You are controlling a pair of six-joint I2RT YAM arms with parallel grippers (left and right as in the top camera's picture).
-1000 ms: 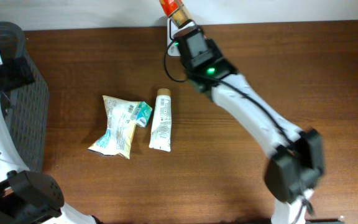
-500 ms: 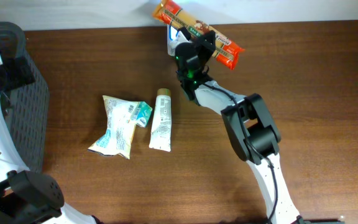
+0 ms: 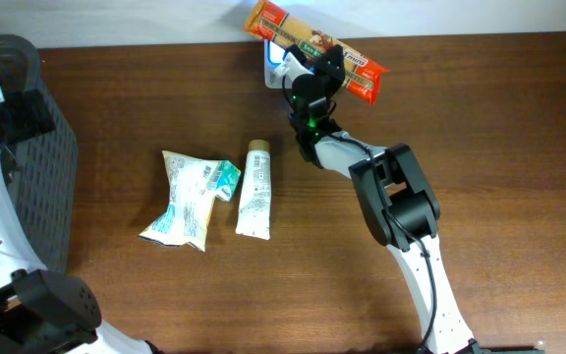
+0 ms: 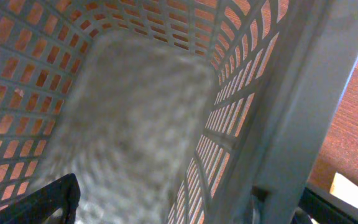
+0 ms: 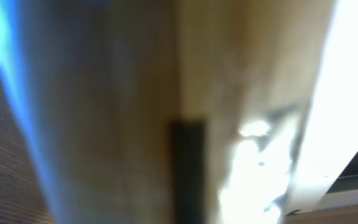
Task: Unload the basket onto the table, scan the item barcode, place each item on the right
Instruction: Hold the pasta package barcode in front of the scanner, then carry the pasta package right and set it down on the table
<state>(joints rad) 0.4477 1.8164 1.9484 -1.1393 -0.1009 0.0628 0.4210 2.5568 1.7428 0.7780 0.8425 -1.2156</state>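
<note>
A: Up at the far edge of the tabletop [image 3: 499, 147], the right claw [image 3: 319, 62] is clenched on the orange packet [image 3: 360, 75], holding it above the wood.

B: And the packet's on a slant. One end pokes past the tabletop's back edge at upper left, the other runs down to the right. Just beside the claw sits a white object [image 3: 274, 67]; from above it can't be told whether the two touch.

A: The right wrist view is no help, just a tan blur filling the lens with a dark strip in it.

B: Over on the left, the left claw [image 4: 185, 210] is spread wide, grasping nothing, looking down into the grey basket [image 4: 247, 93]. Its dark fingertips sit at the bottom corners of that view.

A: Mid-tabletop, three things lie flat. There's a pale pouch [image 3: 185, 202], a small teal packet [image 3: 227, 178] touching its right edge, and a white tube [image 3: 255, 192] just beside that, tan cap pointing to the far edge.

B: All three lie apart from the orange packet up top.
</note>
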